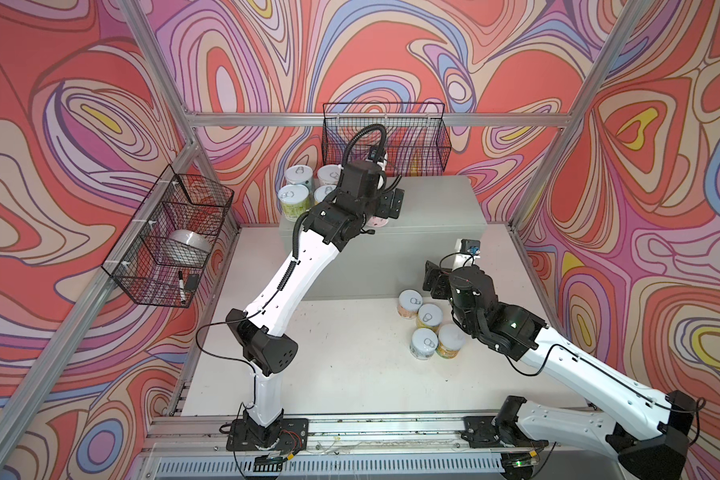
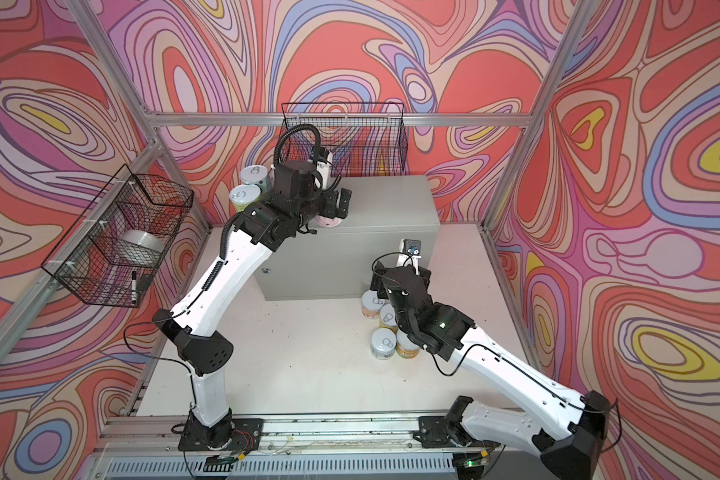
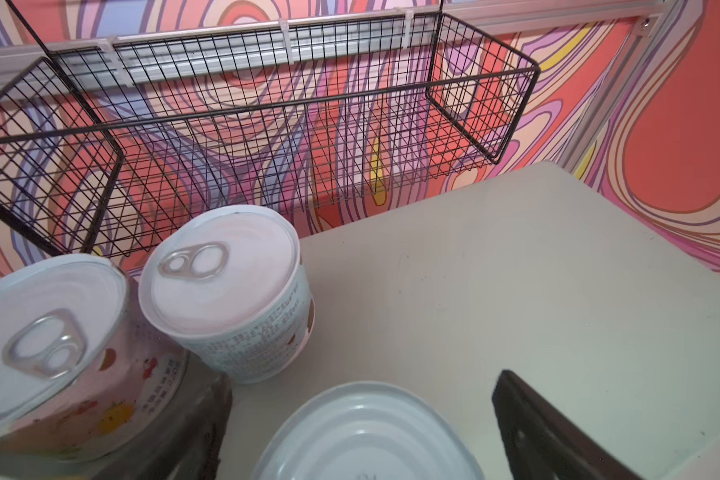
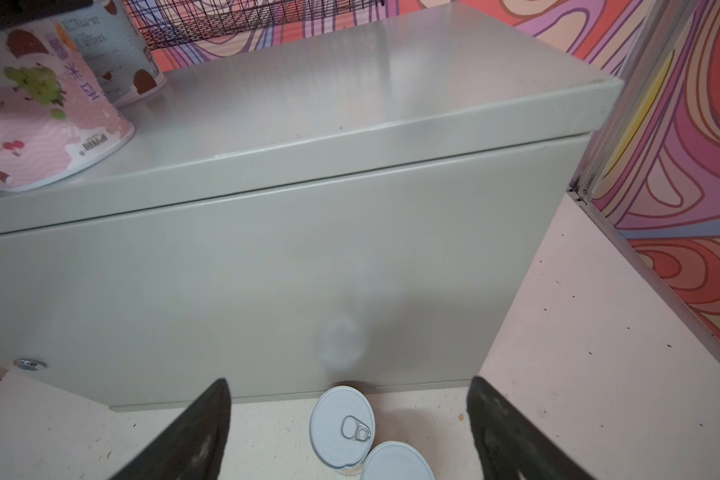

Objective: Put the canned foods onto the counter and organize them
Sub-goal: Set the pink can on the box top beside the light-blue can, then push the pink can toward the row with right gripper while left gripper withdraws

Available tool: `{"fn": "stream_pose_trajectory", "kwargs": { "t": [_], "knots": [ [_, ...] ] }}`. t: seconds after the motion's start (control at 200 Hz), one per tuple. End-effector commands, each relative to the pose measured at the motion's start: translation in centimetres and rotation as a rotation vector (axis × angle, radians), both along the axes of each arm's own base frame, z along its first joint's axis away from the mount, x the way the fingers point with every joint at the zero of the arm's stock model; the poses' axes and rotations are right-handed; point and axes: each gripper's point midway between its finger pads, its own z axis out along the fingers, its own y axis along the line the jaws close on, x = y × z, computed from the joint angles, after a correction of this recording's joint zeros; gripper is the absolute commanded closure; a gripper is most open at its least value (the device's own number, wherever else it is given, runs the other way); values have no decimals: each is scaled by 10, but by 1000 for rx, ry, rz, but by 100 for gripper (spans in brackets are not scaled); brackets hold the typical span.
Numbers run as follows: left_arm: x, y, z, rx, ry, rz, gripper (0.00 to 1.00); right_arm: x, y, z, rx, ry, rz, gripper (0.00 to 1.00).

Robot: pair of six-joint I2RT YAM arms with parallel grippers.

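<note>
The counter (image 1: 433, 208) is a pale grey cabinet at the back. Several canned foods (image 1: 294, 199) stand on its back left corner. A pink can (image 1: 378, 221) stands bottom-up near its front edge. My left gripper (image 1: 381, 208) is open around that can (image 3: 366, 432), with a gap on each side, and two lidded cans (image 3: 225, 291) sit just beyond it. Several more cans (image 1: 424, 343) are grouped on the table in front of the counter. My right gripper (image 1: 445, 286) hovers open above them, with a pull-tab lid (image 4: 341, 424) showing between its fingers (image 4: 200, 436).
A black wire basket (image 1: 391, 137) hangs on the back wall just above the counter. Another basket (image 1: 142, 270) on the left wall holds a tape roll (image 1: 190, 243) and a marker (image 1: 181, 286). Aluminium frame posts (image 1: 558, 145) border the table.
</note>
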Motion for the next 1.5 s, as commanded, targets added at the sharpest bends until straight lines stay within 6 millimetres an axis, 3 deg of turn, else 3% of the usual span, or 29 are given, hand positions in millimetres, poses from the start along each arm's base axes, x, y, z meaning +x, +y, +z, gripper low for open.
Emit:
{"fn": "stream_pose_trajectory", "kwargs": {
  "t": [0.0,0.27,0.431,0.556,0.666,0.831,0.866,1.197,1.362,1.492],
  "knots": [
    [2,2,14,-12,-43,-4,0,4,5,18,13,-38,18,9],
    [-19,7,57,-67,-145,-46,0,8,12,32,-30,-83,63,14],
    [-50,18,92,-78,-242,-70,0,10,24,44,-86,-146,138,16],
    [-77,31,95,-91,-250,-73,0,12,30,61,-101,-215,168,15],
    [-104,42,82,-122,-218,-101,0,19,30,72,-127,-251,142,14],
    [-148,50,38,-157,-204,-145,0,36,40,79,-211,-259,128,13],
    [-154,52,37,-181,-222,-138,1,37,43,79,-219,-268,139,13],
    [-176,45,-50,-206,-38,-189,4,50,68,85,-201,-254,254,13],
    [-179,35,-80,-224,20,-230,5,66,73,83,-158,-234,300,15],
    [-180,41,-96,-211,32,-207,5,83,79,80,-158,-225,312,16]
  ]
}}
